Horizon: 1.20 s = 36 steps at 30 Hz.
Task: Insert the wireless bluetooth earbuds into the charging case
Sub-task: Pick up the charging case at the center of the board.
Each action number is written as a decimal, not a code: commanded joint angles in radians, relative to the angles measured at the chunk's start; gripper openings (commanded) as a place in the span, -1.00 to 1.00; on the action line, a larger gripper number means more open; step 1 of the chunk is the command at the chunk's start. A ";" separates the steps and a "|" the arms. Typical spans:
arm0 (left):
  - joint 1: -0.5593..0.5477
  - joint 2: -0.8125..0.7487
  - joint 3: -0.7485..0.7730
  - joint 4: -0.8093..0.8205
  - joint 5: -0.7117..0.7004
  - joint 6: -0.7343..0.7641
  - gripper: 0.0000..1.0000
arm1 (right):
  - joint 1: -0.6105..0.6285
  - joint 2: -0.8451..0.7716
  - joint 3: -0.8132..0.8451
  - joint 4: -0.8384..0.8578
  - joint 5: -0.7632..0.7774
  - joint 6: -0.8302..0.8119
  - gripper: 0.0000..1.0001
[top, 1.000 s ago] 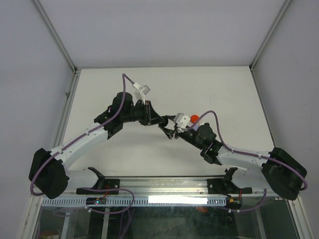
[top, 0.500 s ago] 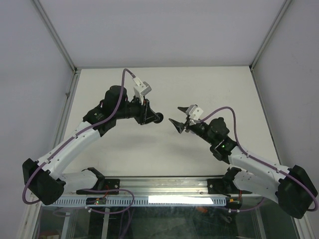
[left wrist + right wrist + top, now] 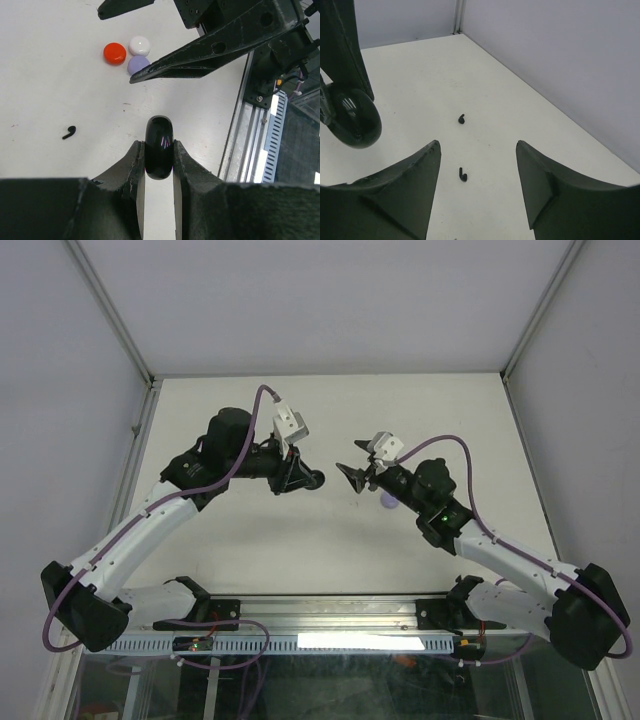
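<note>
Top view: a second ago the two arms met tip to tip at mid-surface. Now a gap lies between them. The left jaws are clamped on the black charging case [image 3: 312,480]. The right jaws face it, spread wide with nothing in them. A lilac case [image 3: 390,502] now shows beside the right arm, where the arm covered it half a second ago. The white surface [image 3: 430,410] is bounded by metal rails on both sides, with grey walls beyond. Both arm tips hang near its middle, well apart from the far edge and the side rails.

Left wrist view: the charging case is pinched on edge between the two fingers [image 3: 134,167]. Beyond it the right jaws stand spread. On the surface a red case [image 3: 114,53] and a white case [image 3: 139,45] cluster close with the lilac one. A lone black earbud [image 3: 69,132] lies well apart from them. The frame rail [image 3: 250,125] runs along the right side.

Right wrist view: the fingers [image 3: 415,185] gape wide. Seen through the gap, a nearer black earbud [image 3: 463,174] and a farther black earbud [image 3: 461,119] lie on the surface, apart from each other. The gripped charging case hangs at the left. A grey wall [image 3: 560,60] closes the right side, well apart from the earbuds.
</note>
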 commanded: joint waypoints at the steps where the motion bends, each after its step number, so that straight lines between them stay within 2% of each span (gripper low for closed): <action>1: -0.003 -0.013 0.056 0.023 0.019 0.068 -1.00 | -0.002 -0.025 0.021 -0.017 -0.007 -0.002 0.29; 3: -0.003 -0.015 0.053 0.025 0.002 0.078 -1.00 | -0.003 -0.040 0.014 -0.040 -0.007 -0.002 0.29; 4: -0.003 -0.015 0.048 0.026 -0.006 0.083 -1.00 | -0.003 -0.043 0.020 -0.057 -0.441 0.108 0.33; 5: -0.002 -0.015 0.044 0.028 -0.012 0.088 -1.00 | -0.004 -0.042 0.026 -0.073 -0.573 0.135 0.32; 7: -0.003 -0.013 0.038 0.035 -0.014 0.094 -1.00 | -0.003 -0.033 0.037 -0.081 -0.641 0.148 0.32; 13: -0.003 -0.019 0.018 0.060 -0.015 0.098 -1.00 | -0.003 -0.029 0.030 -0.078 -0.623 0.155 0.33; 22: -0.003 -0.033 -0.006 0.079 0.095 0.109 -1.00 | -0.003 -0.013 0.044 -0.022 -0.621 0.176 0.33; 24: -0.003 -0.042 -0.009 0.079 0.084 0.110 -1.00 | -0.006 -0.021 0.043 -0.053 -0.446 0.189 0.31; 26: -0.003 -0.050 -0.016 0.079 0.068 0.115 -1.00 | -0.009 -0.026 0.044 -0.081 -0.401 0.182 0.30; 36: -0.003 -0.041 -0.004 0.079 0.150 0.122 -1.00 | -0.011 0.021 0.061 0.040 -0.441 0.201 0.28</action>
